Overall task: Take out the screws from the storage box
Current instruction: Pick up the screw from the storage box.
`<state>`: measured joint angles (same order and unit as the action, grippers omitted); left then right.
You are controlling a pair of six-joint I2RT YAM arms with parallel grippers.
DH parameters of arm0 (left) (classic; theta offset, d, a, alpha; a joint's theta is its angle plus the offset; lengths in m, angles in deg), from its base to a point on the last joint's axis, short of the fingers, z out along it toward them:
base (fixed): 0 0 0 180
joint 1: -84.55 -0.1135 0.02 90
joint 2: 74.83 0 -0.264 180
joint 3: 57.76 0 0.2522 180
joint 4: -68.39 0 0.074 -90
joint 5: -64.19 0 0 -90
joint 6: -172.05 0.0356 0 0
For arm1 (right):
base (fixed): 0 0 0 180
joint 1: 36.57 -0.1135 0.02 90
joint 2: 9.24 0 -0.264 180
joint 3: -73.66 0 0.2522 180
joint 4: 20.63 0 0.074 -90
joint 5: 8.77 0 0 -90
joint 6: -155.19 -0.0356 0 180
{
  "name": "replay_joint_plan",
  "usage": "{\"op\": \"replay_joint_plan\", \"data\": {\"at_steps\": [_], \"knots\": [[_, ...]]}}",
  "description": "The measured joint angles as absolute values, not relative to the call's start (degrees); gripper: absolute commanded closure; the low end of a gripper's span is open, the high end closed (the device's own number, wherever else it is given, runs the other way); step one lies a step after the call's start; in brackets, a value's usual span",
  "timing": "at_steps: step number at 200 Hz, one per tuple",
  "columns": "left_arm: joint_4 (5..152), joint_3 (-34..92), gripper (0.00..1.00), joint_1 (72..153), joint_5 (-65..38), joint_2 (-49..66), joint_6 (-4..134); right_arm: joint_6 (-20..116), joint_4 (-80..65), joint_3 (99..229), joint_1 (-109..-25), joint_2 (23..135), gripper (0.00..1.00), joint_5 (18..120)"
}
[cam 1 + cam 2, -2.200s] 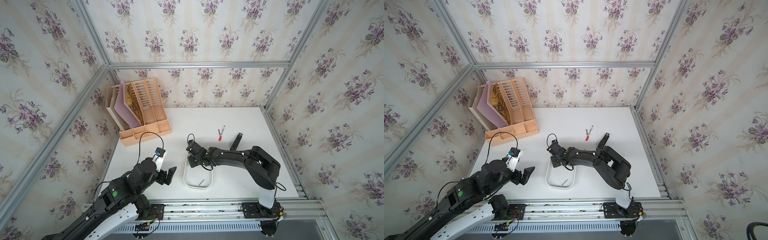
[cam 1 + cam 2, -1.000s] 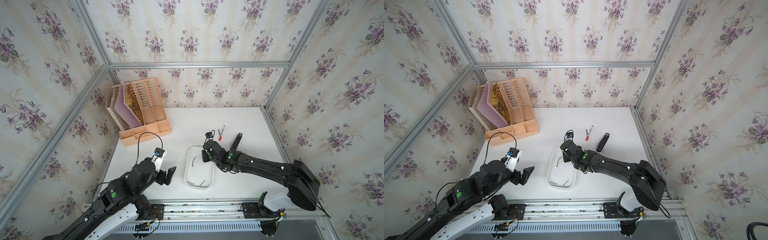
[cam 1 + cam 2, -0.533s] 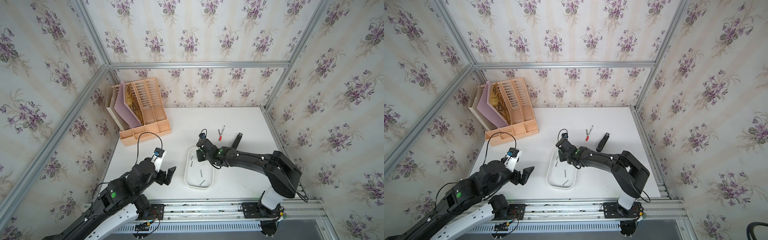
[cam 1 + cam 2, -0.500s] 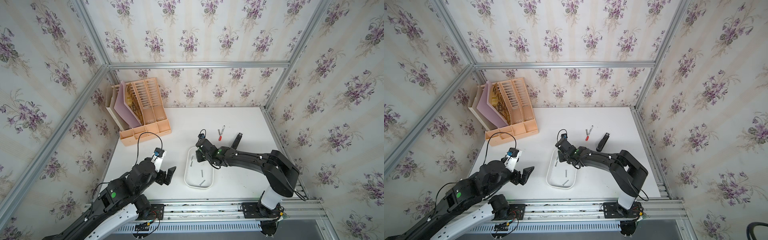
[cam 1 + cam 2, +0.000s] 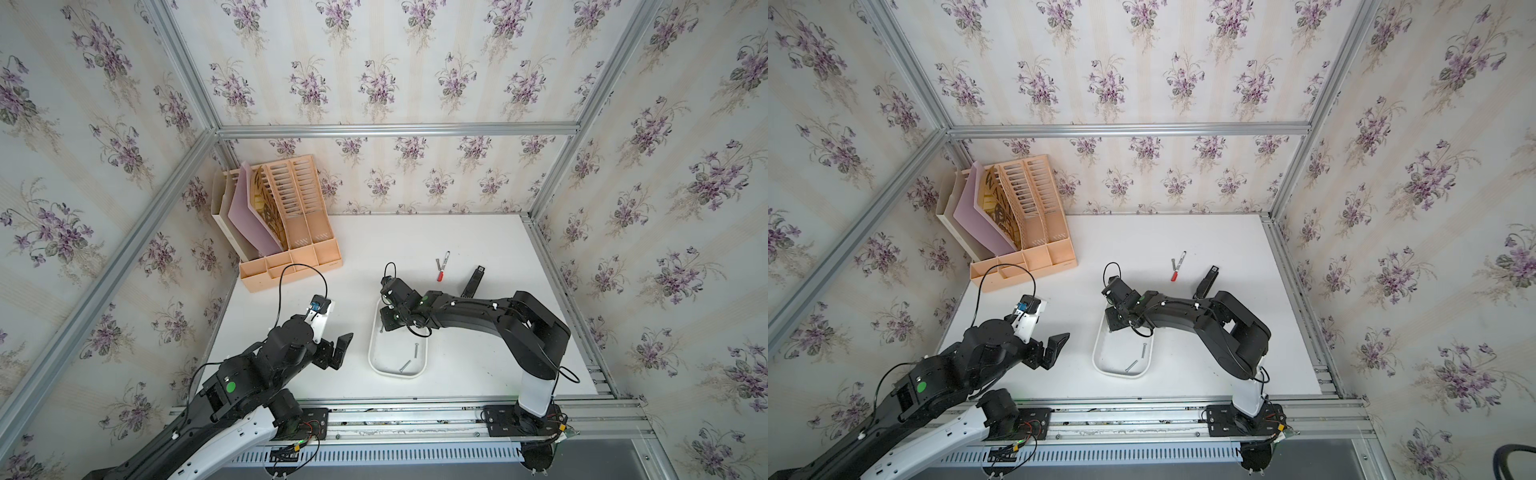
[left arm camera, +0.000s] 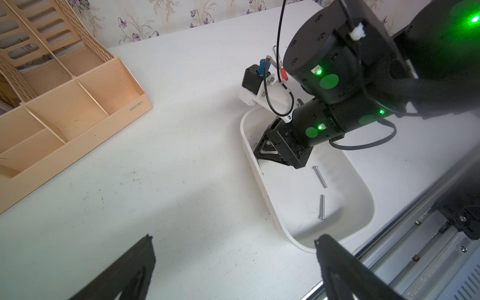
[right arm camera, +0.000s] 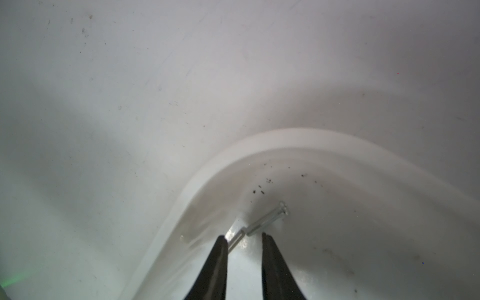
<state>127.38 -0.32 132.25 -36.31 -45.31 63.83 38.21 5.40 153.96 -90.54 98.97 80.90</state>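
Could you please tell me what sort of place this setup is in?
Probably a staged robot test cell, not a real room: floral wallpaper panels fill an aluminium frame, and two black robot arms reach over a white table.

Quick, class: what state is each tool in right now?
Left tool: open, holding nothing.
Right tool: open, tips straddling a screw in the storage box.

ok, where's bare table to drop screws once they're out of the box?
Widest bare patch: between the organizer and the marker, back to the wall. Narrower strip: between left gripper and box. Crowded: around marker and black bar, and right of the box under the right arm.
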Motion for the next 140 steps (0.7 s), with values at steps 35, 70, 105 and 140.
{"op": "replay_joint_plan", "data": {"at_steps": [35,70,105,140], "knots": [[127.4,-0.3,0.01,132.3,-36.3,-45.4,63.8,38.2,7.6,156.8,-90.5,102.8,0.74,82.4],[127.4,-0.3,0.01,132.3,-36.3,-45.5,63.8,38.1,7.9,159.4,-90.5,104.9,0.83,84.9],[127.4,-0.3,0.01,132.2,-36.3,-45.7,63.6,37.6,8.2,160.0,-90.5,105.5,1.00,86.4],[127.4,-0.3,0.01,132.2,-36.3,-45.7,63.6,37.3,8.1,159.8,-90.5,105.3,1.00,86.8]]}}
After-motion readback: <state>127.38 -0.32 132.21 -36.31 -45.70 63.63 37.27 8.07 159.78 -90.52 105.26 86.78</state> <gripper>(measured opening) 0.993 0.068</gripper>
